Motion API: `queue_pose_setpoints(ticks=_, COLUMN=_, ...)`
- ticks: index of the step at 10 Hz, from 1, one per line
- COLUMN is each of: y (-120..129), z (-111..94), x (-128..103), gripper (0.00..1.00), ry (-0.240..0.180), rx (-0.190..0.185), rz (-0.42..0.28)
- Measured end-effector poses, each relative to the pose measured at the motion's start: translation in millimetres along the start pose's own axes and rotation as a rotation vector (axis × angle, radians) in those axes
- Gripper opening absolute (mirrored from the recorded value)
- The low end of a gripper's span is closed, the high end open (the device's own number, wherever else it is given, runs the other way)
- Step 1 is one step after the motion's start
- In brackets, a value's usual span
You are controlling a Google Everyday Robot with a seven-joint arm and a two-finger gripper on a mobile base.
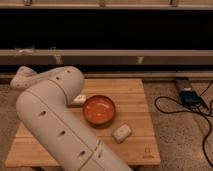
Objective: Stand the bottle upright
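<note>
A small cream-white bottle (121, 133) lies on its side on the wooden table (135, 95), just right of and in front of an orange bowl (99, 110). My big white arm (55, 120) rises from the bottom edge and bends at the table's back left. The gripper does not show; it is hidden behind the arm's bend, over the table's left part, well away from the bottle, and it is shut. Whether it holds anything is hidden.
A second small white object (79, 99) by the bowl's left rim is moving along with the arm, partly covered by it. A blue device (189, 96) and black cables (200, 111) lie on the speckled floor to the right. A dark shelf runs behind the table.
</note>
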Motion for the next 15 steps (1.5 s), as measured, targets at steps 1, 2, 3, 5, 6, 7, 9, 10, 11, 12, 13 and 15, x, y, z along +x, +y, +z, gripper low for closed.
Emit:
queue_pose_setpoints(ticks=1, y=-5.6, z=-5.1, x=7.8, gripper=0.0, ry=-0.027, rx=-0.012, rz=0.031)
queue_pose_setpoints(ticks=2, y=-13.1, z=-9.6, x=17.1, gripper=0.0, ry=-0.056, rx=-0.025, rz=0.065)
queue_pose_setpoints(ticks=3, y=-17.2, z=-11.7, x=23.8, gripper=0.0, ry=-0.081, rx=-0.038, rz=0.093)
queue_pose_setpoints(ticks=5, y=-23.3, z=-20.1, x=33.6, gripper=0.0, ry=-0.14, rx=-0.065, rz=0.143)
queue_pose_setpoints(ticks=6, y=-25.3, z=-25.0, x=36.7, gripper=0.0, ry=-0.174, rx=-0.085, rz=0.164)
queue_pose_setpoints(ticks=7, y=-30.8, z=-31.4, x=45.9, gripper=0.0, ry=-0.225, rx=-0.114, rz=0.197)
queue_pose_setpoints(ticks=9, y=-37.5, z=-44.7, x=57.6, gripper=0.0, ry=-0.314, rx=-0.154, rz=0.235)
queue_pose_setpoints(ticks=10, y=-40.1, z=-52.1, x=62.4, gripper=0.0, ry=-0.363, rx=-0.166, rz=0.247)
queue_pose_setpoints(ticks=11, y=-41.6, z=-55.9, x=65.5, gripper=0.0, ry=-0.399, rx=-0.174, rz=0.257)
queue_pose_setpoints(ticks=12, y=-41.6, z=-56.7, x=65.4, gripper=0.0, ry=-0.408, rx=-0.177, rz=0.259)
queue_pose_setpoints(ticks=13, y=-40.5, z=-59.2, x=63.5, gripper=0.0, ry=-0.421, rx=-0.182, rz=0.259)
queue_pose_setpoints(ticks=15, y=-43.7, z=-63.2, x=65.6, gripper=0.0, ry=-0.466, rx=-0.186, rz=0.272)
